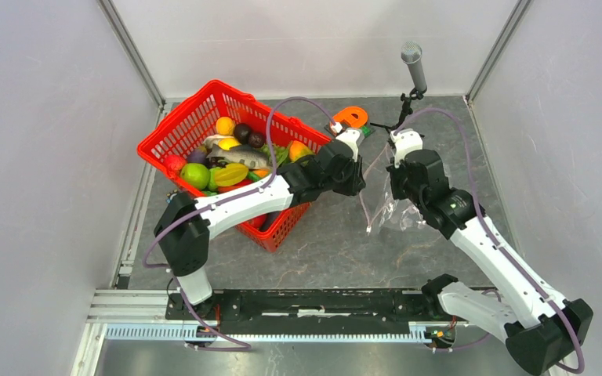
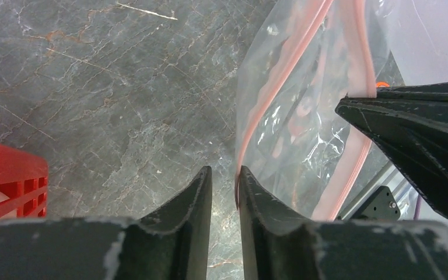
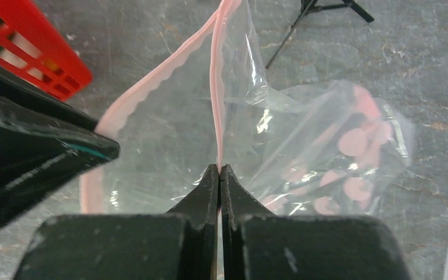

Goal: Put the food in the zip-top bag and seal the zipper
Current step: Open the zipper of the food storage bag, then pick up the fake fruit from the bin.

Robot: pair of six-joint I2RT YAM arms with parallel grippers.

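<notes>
Pale walls (image 1: 39, 157) enclose grey marbled tabletop (image 1: 337, 251) beneath zip-top bag (image 1: 396, 215).

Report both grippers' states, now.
Left gripper: jaws slightly open, zipper edge in the gap.
Right gripper: jaws shut on the zipper.

No lettering, label, brand, number or sign is showing legibly in any of the three views. The zip-top bag (image 3: 326, 146) is showing only plain pink round dots.
</notes>
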